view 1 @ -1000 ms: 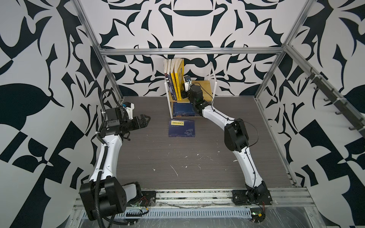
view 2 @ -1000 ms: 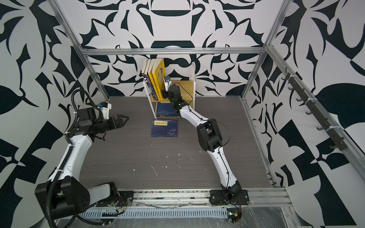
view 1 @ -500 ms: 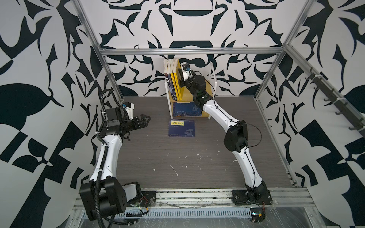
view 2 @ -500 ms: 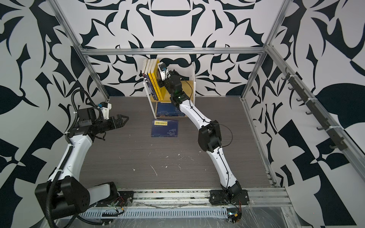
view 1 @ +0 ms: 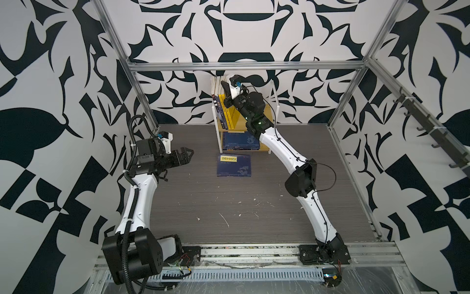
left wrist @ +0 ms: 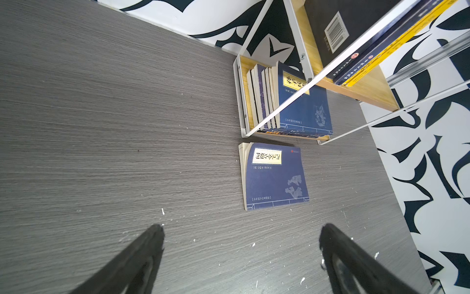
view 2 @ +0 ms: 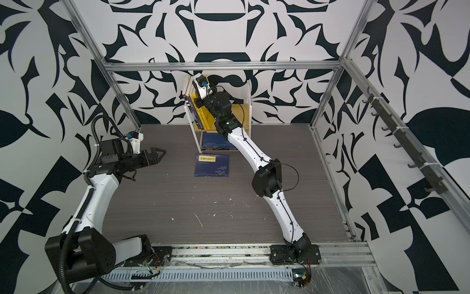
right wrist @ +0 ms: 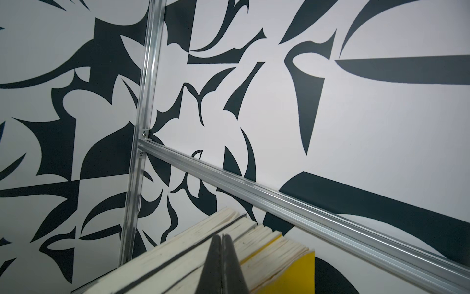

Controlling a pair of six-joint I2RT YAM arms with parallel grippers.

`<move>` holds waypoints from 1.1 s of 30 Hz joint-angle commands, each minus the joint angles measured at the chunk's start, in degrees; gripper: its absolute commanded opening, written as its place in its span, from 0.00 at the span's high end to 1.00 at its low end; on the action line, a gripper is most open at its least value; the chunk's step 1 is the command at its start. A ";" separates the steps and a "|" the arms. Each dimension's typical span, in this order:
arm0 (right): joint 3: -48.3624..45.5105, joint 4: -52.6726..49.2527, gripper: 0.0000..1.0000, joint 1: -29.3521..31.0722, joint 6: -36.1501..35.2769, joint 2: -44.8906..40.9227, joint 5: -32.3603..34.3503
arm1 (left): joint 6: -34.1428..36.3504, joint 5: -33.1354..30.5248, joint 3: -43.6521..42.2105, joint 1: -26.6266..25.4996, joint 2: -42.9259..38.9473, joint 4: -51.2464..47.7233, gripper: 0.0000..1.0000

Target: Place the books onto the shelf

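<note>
The shelf stands at the back centre, in both top views. Several books stand upright on its upper board, navy and yellow. A stack of navy books lies on the lower board. One navy book with a yellow label lies flat on the table before the shelf, also seen as the floor book. My right gripper is shut and empty, its tips over the top page edges of the standing books, beside a yellow cover. My left gripper hangs open and empty, left of the floor book.
Aluminium frame bars run along the patterned walls behind the shelf. The right arm's elbow hangs over the table right of the floor book. White crumbs dot the grey table.
My right gripper has risen from beside the standing books on the upper board to their top edges, staying shut. The left arm has not moved.
</note>
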 commanded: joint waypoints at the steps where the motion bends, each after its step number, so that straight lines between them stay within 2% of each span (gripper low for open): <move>1: -2.78 0.22 1.00 0.38 -0.75 -2.11 -0.97 | -0.53 1.03 -0.65 0.18 -0.52 0.48 0.00; 6: -7.08 1.25 1.00 0.44 -0.75 -7.00 0.50 | -0.53 1.13 -0.56 0.16 -0.50 0.44 0.00; 12: -20.20 6.16 1.00 0.40 -0.97 -18.21 5.48 | -0.14 2.04 -0.44 0.11 -0.03 0.69 0.00; 19: -29.95 6.97 0.93 0.00 -4.29 -27.28 9.36 | -0.65 3.49 -0.38 0.19 0.84 1.61 0.00; 24: -33.56 7.51 0.91 -0.91 -4.85 -29.80 10.86 | -0.98 3.48 -0.42 0.22 0.85 1.65 0.00; 28: -36.03 8.13 0.91 -1.18 -5.63 -31.45 16.06 | -1.01 3.31 -0.45 0.23 0.67 1.37 0.00; 29: -36.73 7.94 0.91 -1.32 -5.90 -31.76 19.30 | -0.94 3.32 -0.36 0.28 0.67 1.38 0.00; 33: -38.27 5.72 0.97 -2.84 -3.44 -31.32 21.51 | -0.93 3.42 -0.46 0.26 0.75 1.37 0.00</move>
